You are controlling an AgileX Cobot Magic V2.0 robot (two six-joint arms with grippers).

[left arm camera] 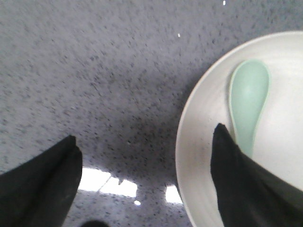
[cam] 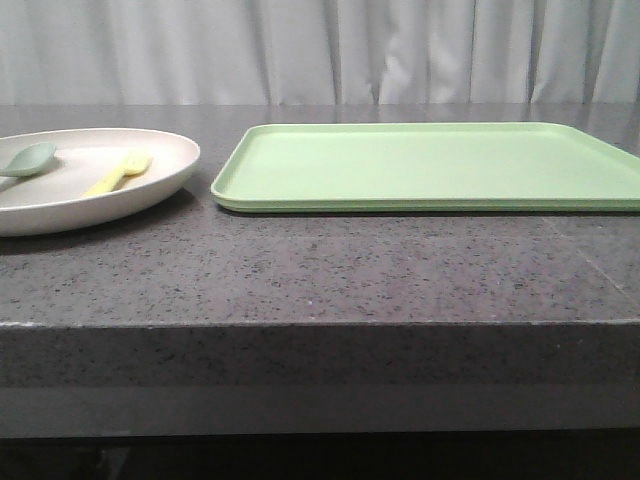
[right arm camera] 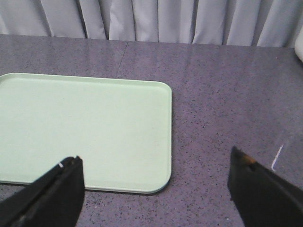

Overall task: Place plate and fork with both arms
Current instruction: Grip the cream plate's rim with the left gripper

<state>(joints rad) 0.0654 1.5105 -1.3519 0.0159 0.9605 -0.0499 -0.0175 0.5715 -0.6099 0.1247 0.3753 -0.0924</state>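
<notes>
A cream-white plate [cam: 150,180] sits on the dark speckled stone tabletop [cam: 320,270] just to the left of a flat light-green tray [cam: 430,165], the two close but apart, with a strip of bare stone between their rims. Inside the plate lie a pale-yellow fork [cam: 118,173] and a sage-green spoon [cam: 28,159]; the fork rests on the side of the plate nearer the tray, its handle angled toward the front, and the spoon lies on the side farther from the tray. The front view shows neither arm. In the left wrist view, the left gripper [left arm camera: 147,165] hangs with its black fingers [left arm camera: 42,179] spread wide, one over bare tabletop and the other over the rim of the plate [left arm camera: 199,142], next to the spoon [left arm camera: 248,101] and holding nothing. In the right wrist view, the right gripper [right arm camera: 156,184] is likewise spread apart and holds nothing, poised above the near corner of the tray [right arm camera: 85,132], one finger over the tray and the other over the tabletop beside it. Pale pleated curtains [cam: 320,50] hang behind the tray.
</notes>
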